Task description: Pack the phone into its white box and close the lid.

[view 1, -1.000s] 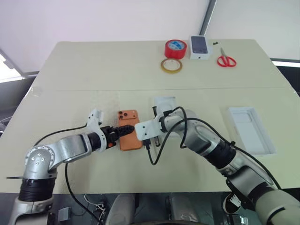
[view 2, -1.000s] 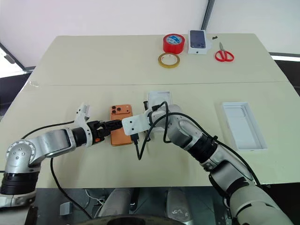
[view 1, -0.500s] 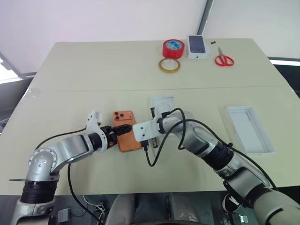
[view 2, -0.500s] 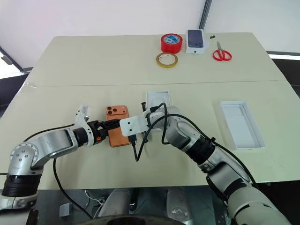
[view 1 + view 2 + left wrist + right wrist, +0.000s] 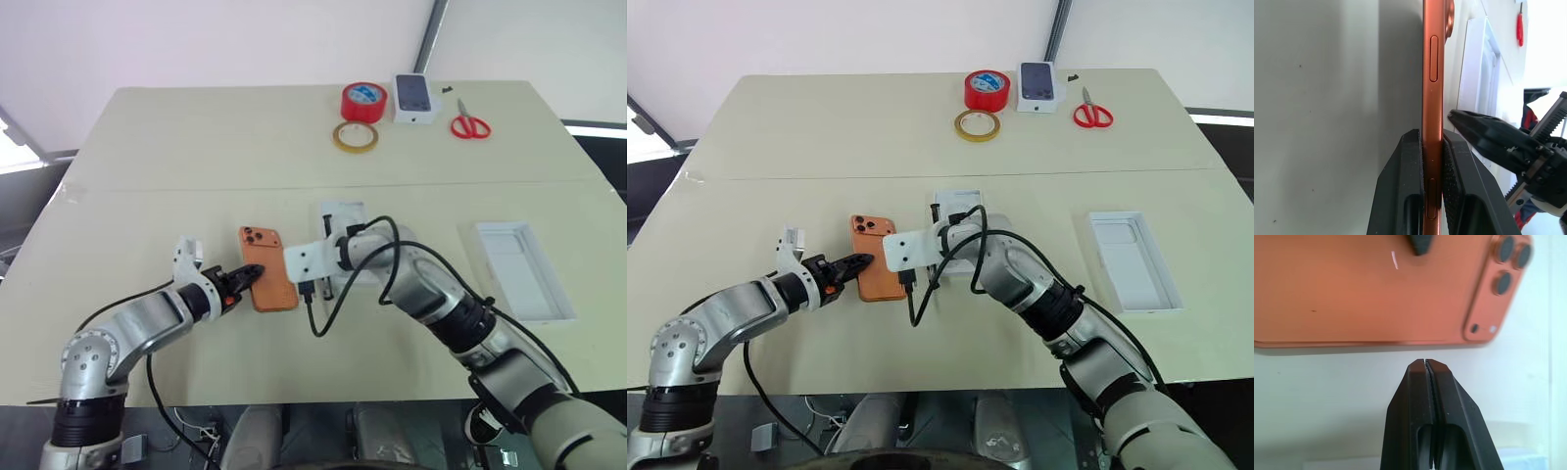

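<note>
The orange phone point(image 5: 269, 267) lies back-up at the table's middle, its camera cluster point(image 5: 1501, 269) at the far corner. My left gripper point(image 5: 249, 280) is shut on the phone's left long edge, and its black pads point(image 5: 1413, 161) clamp the thin orange side point(image 5: 1433, 88). Just off the phone's right edge my right gripper point(image 5: 1425, 363) is shut on nothing. The white box point(image 5: 342, 212) sits right of the phone, mostly hidden under my right arm.
A white tray point(image 5: 521, 271) lies at the right of the table. At the far edge are a red tape roll point(image 5: 364, 101), a tan tape ring point(image 5: 357, 137), a small carton with a phone picture point(image 5: 415, 98) and red scissors point(image 5: 471, 124).
My left gripper has closed from wide open onto the phone's left edge, and its wrist has rolled. The right gripper stays shut beside the phone.
</note>
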Available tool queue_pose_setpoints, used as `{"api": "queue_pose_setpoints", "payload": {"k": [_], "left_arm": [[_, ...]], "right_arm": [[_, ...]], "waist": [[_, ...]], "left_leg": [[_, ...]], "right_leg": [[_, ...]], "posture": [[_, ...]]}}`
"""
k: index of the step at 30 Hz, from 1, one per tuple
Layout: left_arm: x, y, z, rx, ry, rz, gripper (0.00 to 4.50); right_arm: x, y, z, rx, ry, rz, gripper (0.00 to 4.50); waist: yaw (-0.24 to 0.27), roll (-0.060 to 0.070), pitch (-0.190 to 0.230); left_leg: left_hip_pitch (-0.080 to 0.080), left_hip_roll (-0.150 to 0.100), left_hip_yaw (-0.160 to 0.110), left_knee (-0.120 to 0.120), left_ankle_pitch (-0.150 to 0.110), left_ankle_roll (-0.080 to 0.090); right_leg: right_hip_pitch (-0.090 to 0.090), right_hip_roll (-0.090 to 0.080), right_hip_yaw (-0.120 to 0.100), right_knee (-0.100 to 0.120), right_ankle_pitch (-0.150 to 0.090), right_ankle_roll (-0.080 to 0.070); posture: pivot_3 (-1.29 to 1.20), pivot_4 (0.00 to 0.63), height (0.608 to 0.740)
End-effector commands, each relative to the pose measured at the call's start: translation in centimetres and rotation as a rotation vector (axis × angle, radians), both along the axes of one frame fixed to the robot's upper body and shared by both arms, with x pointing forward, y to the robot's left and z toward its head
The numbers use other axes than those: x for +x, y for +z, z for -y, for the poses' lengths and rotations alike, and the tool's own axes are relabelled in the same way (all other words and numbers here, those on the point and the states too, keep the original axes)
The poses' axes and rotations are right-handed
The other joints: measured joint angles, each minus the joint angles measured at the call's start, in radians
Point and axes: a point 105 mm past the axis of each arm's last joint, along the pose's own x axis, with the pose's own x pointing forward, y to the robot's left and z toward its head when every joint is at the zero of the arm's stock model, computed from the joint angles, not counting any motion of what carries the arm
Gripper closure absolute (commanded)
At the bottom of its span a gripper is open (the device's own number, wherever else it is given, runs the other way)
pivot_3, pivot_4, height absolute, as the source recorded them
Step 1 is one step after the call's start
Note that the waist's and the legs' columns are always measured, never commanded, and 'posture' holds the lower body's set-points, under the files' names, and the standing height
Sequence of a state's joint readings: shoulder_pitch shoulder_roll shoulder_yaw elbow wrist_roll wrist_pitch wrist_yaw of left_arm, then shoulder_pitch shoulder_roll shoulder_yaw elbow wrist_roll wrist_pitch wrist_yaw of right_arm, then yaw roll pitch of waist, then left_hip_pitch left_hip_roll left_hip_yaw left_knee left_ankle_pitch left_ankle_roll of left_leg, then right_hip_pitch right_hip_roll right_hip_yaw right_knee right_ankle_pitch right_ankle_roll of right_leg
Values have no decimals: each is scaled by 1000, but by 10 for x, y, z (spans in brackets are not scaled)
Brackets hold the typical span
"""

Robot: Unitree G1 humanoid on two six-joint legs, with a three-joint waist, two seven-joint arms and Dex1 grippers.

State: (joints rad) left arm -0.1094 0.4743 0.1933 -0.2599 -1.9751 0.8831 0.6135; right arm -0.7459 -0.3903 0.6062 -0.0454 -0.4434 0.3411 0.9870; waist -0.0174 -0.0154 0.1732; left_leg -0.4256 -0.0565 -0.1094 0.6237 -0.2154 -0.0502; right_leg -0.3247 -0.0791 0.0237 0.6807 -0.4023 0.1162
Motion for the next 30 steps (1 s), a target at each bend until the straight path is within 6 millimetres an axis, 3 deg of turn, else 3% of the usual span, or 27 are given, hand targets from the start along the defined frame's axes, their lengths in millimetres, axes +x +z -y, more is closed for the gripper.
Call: {"api": "queue_pose_setpoints", "payload": {"k": [1, 10, 14, 22, 30], "left_arm": [[1, 9, -6, -48, 55, 41, 4490], [9, 43, 2, -156, 67, 182, 4490], [23, 57, 24, -138, -26, 204, 4490], [46, 52, 68, -142, -179, 134, 4490], [61, 38, 95, -147, -235, 109, 4490]], "right_arm": [[0, 30, 2, 67, 3, 57, 4500], [-15, 78, 37, 232, 8, 24, 4500], [-14, 90, 73, 291, -90, -5, 4500], [-2, 76, 134, 240, -321, 5, 4500], [-8, 65, 151, 229, -406, -3, 4500]], "waist": [[0, 0, 0], [6, 0, 0], [13, -1, 1], [1, -1, 1], [6, -1, 1]], "left_leg": [[0, 0, 0, 0, 0, 0], [-1, 0, 0, 1, 0, 0], [-1, 0, 0, 1, 0, 0], [-1, -1, 0, 1, -1, 1], [-2, -1, 1, 2, -1, 1]], "right_leg": [[0, 0, 0, 0, 0, 0], [1, 0, 0, -1, 0, 0], [1, 0, -1, -1, 0, 0], [1, 0, -1, -2, 0, 0], [1, 0, 0, -2, 0, 0]], "posture": [[0, 150, 740], [0, 150, 740], [0, 150, 740], [0, 150, 740], [0, 150, 740]]}}
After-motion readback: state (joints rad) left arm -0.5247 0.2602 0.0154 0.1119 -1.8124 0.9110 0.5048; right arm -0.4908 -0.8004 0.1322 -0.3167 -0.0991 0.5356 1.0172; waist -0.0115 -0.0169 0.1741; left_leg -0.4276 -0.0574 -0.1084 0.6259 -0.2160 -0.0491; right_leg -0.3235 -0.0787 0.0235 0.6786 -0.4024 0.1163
